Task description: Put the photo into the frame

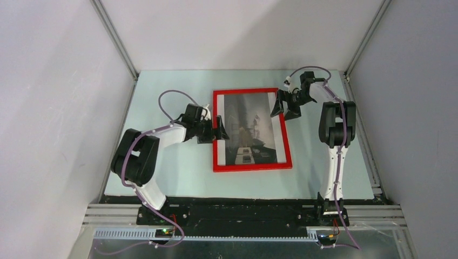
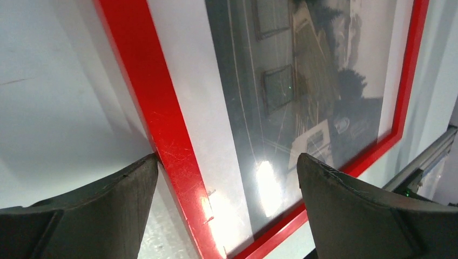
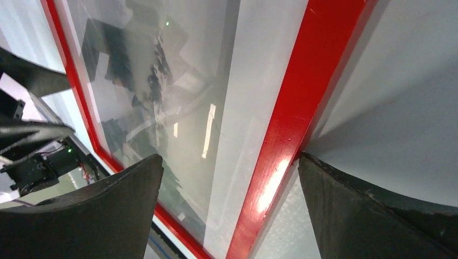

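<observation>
Toward the middle of the table [image 1: 162,178], the frame [image 1: 251,168] lies flat, red front up, with the photo [image 1: 251,129] inside it.
Bent at a raised elbow, the left arm [image 1: 141,156] comes in from the left edge, the left gripper [image 1: 219,131] spread wide astride the frame's left rail; the right arm [image 1: 336,156] rises along the right edge and folds back, the right gripper [image 1: 284,108] parted just as wide astride the right rail near the far corner.

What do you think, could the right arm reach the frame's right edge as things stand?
Probably yes: the right gripper hangs open astride the frame at its right edge, and nothing lies between them.
</observation>
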You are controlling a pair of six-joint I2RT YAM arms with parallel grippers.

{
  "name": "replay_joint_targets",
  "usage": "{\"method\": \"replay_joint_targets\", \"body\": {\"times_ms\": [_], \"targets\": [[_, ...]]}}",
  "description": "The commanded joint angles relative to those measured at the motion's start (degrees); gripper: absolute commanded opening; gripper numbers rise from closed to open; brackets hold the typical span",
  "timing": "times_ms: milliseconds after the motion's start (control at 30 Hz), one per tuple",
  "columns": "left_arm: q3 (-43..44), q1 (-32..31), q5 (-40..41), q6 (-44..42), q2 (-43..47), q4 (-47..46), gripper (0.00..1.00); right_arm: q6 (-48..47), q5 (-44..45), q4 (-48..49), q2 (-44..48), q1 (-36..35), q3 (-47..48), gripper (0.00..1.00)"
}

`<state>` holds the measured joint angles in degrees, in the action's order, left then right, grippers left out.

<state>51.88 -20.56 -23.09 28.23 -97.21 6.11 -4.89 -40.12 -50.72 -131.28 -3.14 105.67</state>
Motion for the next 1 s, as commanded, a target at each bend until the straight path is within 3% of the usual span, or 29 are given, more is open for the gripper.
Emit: {"method": "replay_joint_targets", "body": {"times_ms": [0,333,533,733,833,967], "targets": [[2.4,-5.4,-9.6,-1.3,-0.9,-3.5,1.00,-1.6,-1.8,-2.8,-2.7,-0.2,6.1,0.99],[12.1,-18.2,-22.1,-3.6,-5.4,-2.4,0.99,-6.2,1.5,-8.0,-7.4,0.2,20.7,0.99],[15.4,-25.7,-23.6,-7.8,-4.3,1.8,1.00,-4.9,6.6,-5.4,-5.5,2.5,23.7,0.99],[16.5,-26.0,-11.9,-12.6,0.1,7.5,1.00,-5.3,11.0,-0.1,4.0,7.4,14.6,1.00],[17.2,-25.4,-0.3,-16.2,2.5,10.7,1.00,-6.2,10.3,1.6,11.7,9.4,4.7,0.99],[19.1,-21.3,6.5,-17.2,3.6,12.9,1.00,-11.4,9.6,3.0,21.8,10.6,-8.8,1.00]]}}
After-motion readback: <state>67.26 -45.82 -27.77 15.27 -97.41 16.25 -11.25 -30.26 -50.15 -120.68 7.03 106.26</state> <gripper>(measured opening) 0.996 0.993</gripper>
